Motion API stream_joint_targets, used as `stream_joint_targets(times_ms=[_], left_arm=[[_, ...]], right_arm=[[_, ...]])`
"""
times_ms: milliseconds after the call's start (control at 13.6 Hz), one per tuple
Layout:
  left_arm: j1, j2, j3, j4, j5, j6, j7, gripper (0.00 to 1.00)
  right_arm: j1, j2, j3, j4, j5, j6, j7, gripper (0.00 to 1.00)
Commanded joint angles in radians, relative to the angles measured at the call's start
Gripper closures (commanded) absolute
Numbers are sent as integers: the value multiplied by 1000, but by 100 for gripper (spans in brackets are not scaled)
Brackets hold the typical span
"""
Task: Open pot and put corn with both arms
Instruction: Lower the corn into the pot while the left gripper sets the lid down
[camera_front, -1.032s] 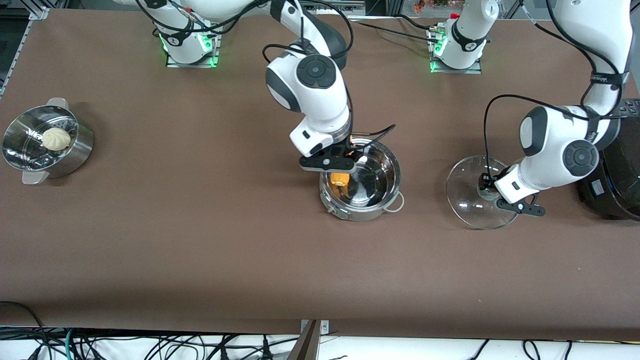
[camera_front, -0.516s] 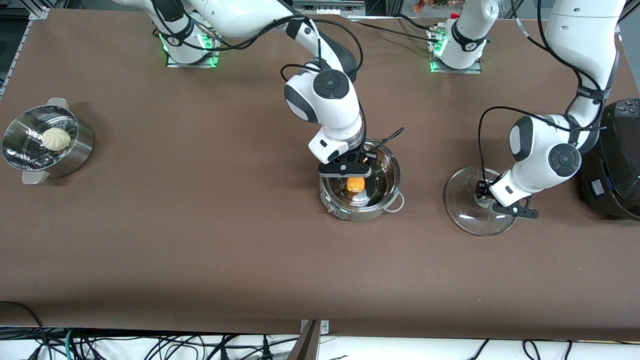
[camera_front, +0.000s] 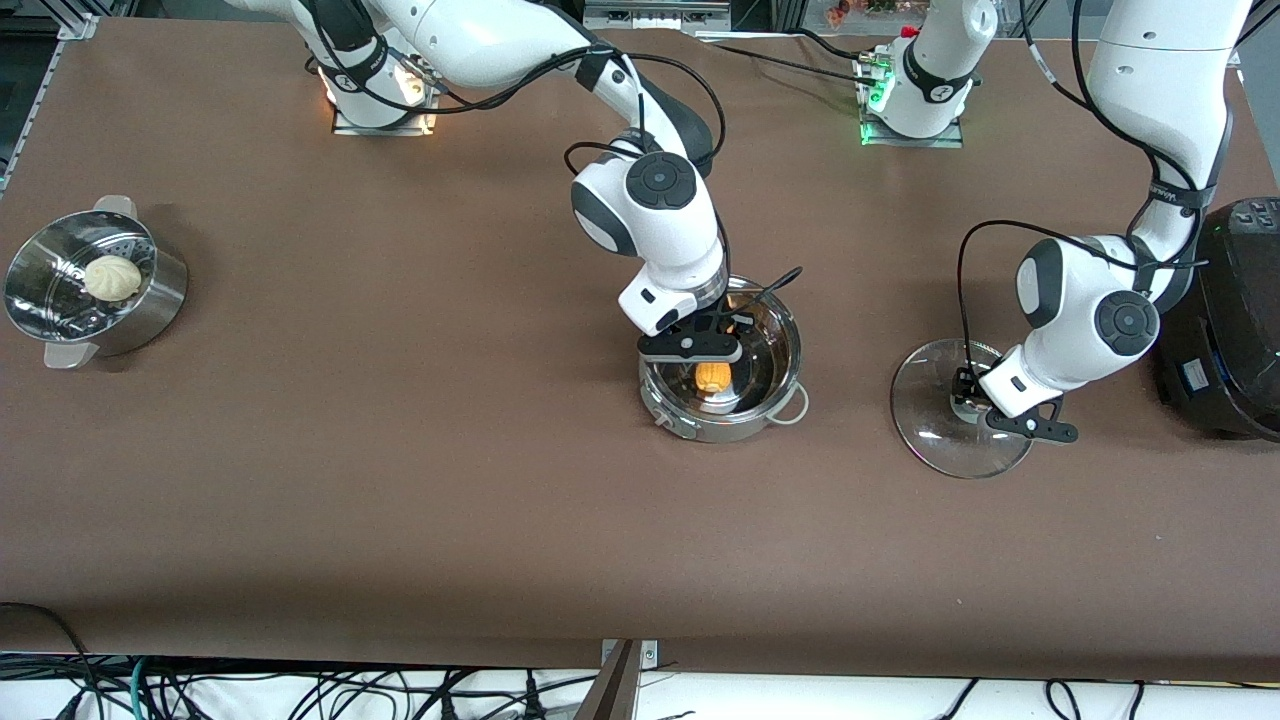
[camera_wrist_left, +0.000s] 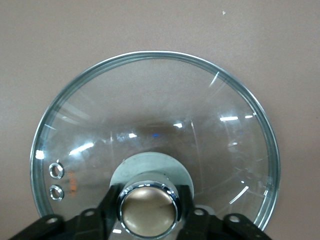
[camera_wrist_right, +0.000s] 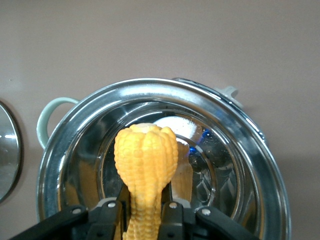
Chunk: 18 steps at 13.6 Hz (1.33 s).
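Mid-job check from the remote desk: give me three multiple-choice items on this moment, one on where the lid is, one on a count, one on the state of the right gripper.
1. Where is the glass lid?
A. On the pot
B. Flat on the table between the pot and the black rice cooker
C. On the steamer basket

2. How many white buns are in view?
A. One
B. Two
C. Three

3. What is the right gripper doing?
A. Open above the bare table
B. Shut on the lid knob
C. Shut on the corn over the open pot

Answers:
1 B: the lid lies on the table between the pot and the black rice cooker, with the left gripper around its knob.
2 A: a single white bun sits in the steamer basket.
3 C: the right wrist view shows its fingers clamped on the corn above the pot's interior.
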Motion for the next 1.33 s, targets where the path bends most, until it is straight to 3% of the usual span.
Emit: stream_joint_targets(times_ms=[0, 147, 221, 295, 516, 737, 1032, 1253], left_arm=[[-3, -4, 12, 2, -9, 0, 26, 0], [-1, -24, 12, -22, -7, -2, 27, 0], [2, -53, 11, -53, -7, -3, 27, 0], [9, -93, 11, -91, -7, -5, 27, 0], [11, -257, 11, -173, -7, -80, 26, 0], [17, -397, 11, -179, -7, -97, 26, 0], [28, -602, 12, -161, -6, -279, 32, 0], [28, -644, 8, -8, 28, -503, 29, 0]], right_arm=[[12, 28, 2, 42, -14, -2, 6, 77], [15, 27, 2, 39, -17, -6, 4, 67], [24, 27, 2, 39, -23, -11, 4, 44], [29, 25, 1, 39, -26, -14, 6, 0], [35, 18, 1, 40, -36, -47, 7, 0], [36, 7, 1, 41, -36, -86, 6, 0], [15, -50, -30, 27, -39, -138, -35, 0], [-35, -120, -81, 24, -22, -322, -241, 0]])
